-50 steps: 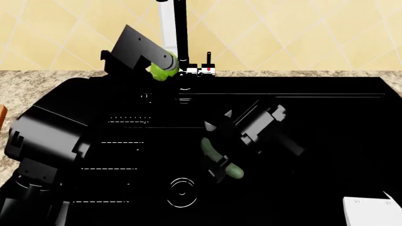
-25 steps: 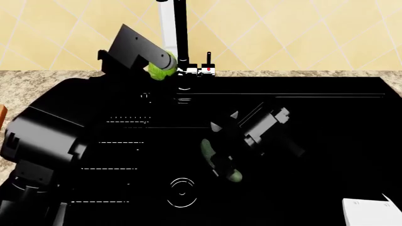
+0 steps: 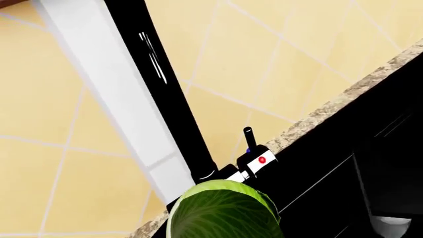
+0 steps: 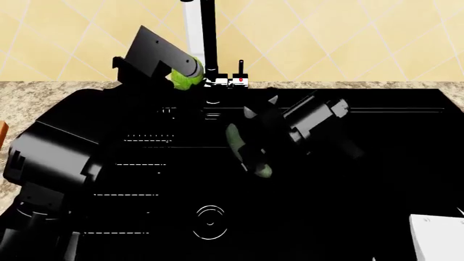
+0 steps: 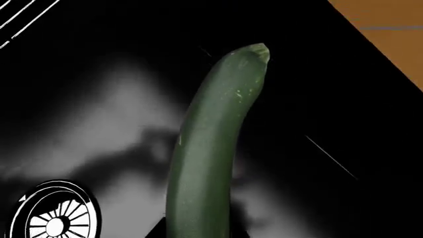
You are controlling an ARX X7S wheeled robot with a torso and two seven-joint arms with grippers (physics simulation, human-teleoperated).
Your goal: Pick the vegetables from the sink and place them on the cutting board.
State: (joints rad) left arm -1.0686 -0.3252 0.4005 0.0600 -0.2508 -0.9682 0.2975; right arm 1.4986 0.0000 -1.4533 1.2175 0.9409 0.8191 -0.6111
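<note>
My right gripper is clamped on the cucumber near its middle — both ends stick out past the jaws. It hangs clear above the sink floor, over the middle of the basin; the wrist view shows the drain ring well below it. Long axis runs diagonally, upper end toward the sink's back edge, lower end toward the drain, and it slopes down along that line.

My left gripper holds the cabbage, pinched between the jaws, raised at the sink's back edge just beside the faucet. In the left wrist view the cabbage sits close to the faucet column — touching or not, I can't tell.

Both vegetables are off the sink floor as I read it. What's left is the carry.

The cutting board isn't clearly in view. There's a reddish-brown sliver at the counter's left edge, maybe the board, can't confirm. If so, it lies left of both arms and my left arm is the nearer one, so cabbage first.

Watch items:
- cabbage needs to clear the faucet before swinging left
- the cucumber travels furthest, and across the left arm's space
- lay the cucumber flat along the board's long side so it doesn't roll
</note>
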